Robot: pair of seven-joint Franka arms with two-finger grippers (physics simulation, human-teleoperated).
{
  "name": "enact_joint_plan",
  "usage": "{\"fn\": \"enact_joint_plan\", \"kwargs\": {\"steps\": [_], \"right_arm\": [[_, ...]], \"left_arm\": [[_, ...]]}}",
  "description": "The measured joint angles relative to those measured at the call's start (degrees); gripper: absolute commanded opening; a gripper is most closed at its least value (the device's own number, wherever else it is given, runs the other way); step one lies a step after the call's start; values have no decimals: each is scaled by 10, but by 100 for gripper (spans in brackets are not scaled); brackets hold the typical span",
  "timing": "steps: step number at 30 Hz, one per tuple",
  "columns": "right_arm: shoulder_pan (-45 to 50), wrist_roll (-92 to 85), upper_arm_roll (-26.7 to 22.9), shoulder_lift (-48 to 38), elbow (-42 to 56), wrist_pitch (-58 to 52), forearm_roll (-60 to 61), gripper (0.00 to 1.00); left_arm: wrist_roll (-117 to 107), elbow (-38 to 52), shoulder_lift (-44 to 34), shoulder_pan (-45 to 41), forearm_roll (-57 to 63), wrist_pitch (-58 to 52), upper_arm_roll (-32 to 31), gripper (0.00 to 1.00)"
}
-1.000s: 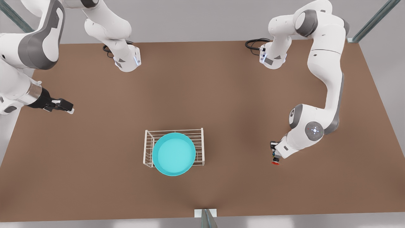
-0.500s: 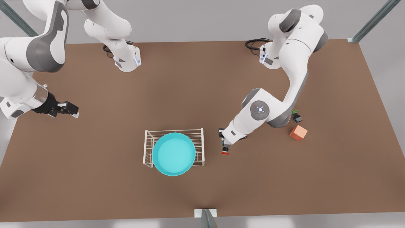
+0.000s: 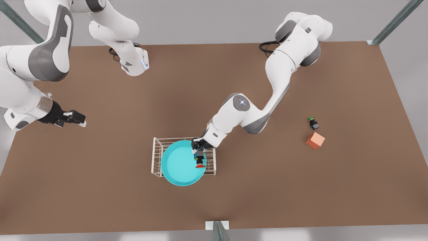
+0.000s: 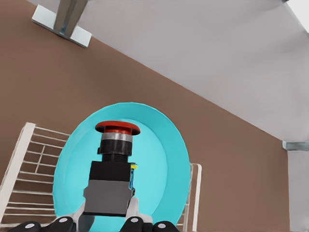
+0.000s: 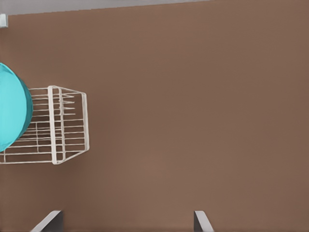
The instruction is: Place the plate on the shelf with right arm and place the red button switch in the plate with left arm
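Note:
The turquoise plate (image 3: pixel 179 167) lies on the white wire shelf (image 3: pixel 155 157) near the table's middle. My left gripper (image 3: pixel 199 154) is shut on the black body of the red button switch (image 3: pixel 200 163), which hangs red cap forward over the side of the plate toward the front view's right. In the left wrist view the switch (image 4: pixel 113 164) is in front of the plate (image 4: pixel 159 159) and the shelf (image 4: pixel 24 159). My right gripper (image 3: pixel 78 118) waits open above the table at the front view's left. Its wrist view looks toward the shelf (image 5: pixel 63 130) and the plate's edge (image 5: pixel 12 116).
A green-capped switch (image 3: pixel 312 123) and an orange cube (image 3: pixel 315 140) sit on the brown table at the front view's right. A metal post (image 3: pixel 219 231) stands at the table's near edge. Both arm bases stand along the far edge.
My left arm has swung from the front view's right across to the shelf, carrying the red button switch over the plate. The right gripper drifted slightly. The green switch and cube came into sight.

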Motion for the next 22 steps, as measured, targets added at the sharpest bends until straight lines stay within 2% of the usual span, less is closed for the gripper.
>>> {"fn": "enact_joint_plan", "kwargs": {"steps": [4,5,10,13,15,17,18,19,20,22], "right_arm": [[-2,-2,0,0,0,0,1,100],[-2,-2,0,0,0,0,1,100],[-2,-3,0,0,0,1,1,100],[-2,-4,0,0,0,1,1,100],[-1,-4,0,2,0,1,2,100],[-1,-4,0,4,1,1,2,100],[-1,-4,0,5,1,2,2,100],[-1,-4,0,5,1,2,1,100],[-1,-4,0,5,2,2,2,100],[-1,-4,0,5,2,2,2,100]], "left_arm": [[-51,21,24,-29,-1,36,9,44],[-62,23,26,-33,-1,43,11,100],[-101,25,11,-35,-8,50,21,100],[-119,23,-63,-5,3,-51,21,100],[-101,-31,-162,106,21,-182,14,100],[-51,-127,-257,273,13,-289,5,100],[-21,-187,-296,342,0,-326,4,100],[11,-284,-355,403,-19,-345,5,100],[42,-337,-389,442,-37,-360,6,100],[100,-361,-414,475,-59,-385,7,100]]}}
